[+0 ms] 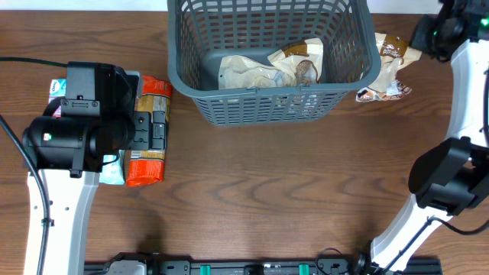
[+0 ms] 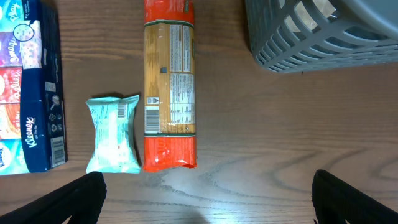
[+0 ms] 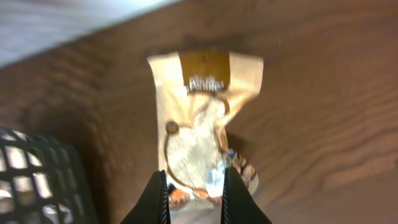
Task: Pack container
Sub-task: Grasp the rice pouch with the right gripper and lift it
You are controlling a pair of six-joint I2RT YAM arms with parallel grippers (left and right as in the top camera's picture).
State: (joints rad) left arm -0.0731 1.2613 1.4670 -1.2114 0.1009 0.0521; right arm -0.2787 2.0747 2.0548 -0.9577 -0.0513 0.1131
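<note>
The container (image 1: 271, 103), a dark grey lattice basket, stands at the table's back middle and holds two beige snack packets (image 1: 267, 69). Its corner shows in the left wrist view (image 2: 311, 46). A beige and brown snack packet (image 1: 388, 69) lies flat on the table right of the basket. My right gripper (image 1: 437, 32) hovers above and right of it. In the blurred right wrist view its fingers (image 3: 194, 202) stand slightly apart and empty over the packet's near end (image 3: 199, 124). My left gripper (image 2: 208, 205) is wide open and empty above bare wood.
A long orange-red packet (image 2: 169, 87), a small teal packet (image 2: 113, 134) and a blue Kleenex pack (image 2: 31, 87) lie side by side at the table's left, under the left arm (image 1: 84, 122). The basket's edge shows at the right wrist view's lower left (image 3: 37, 180).
</note>
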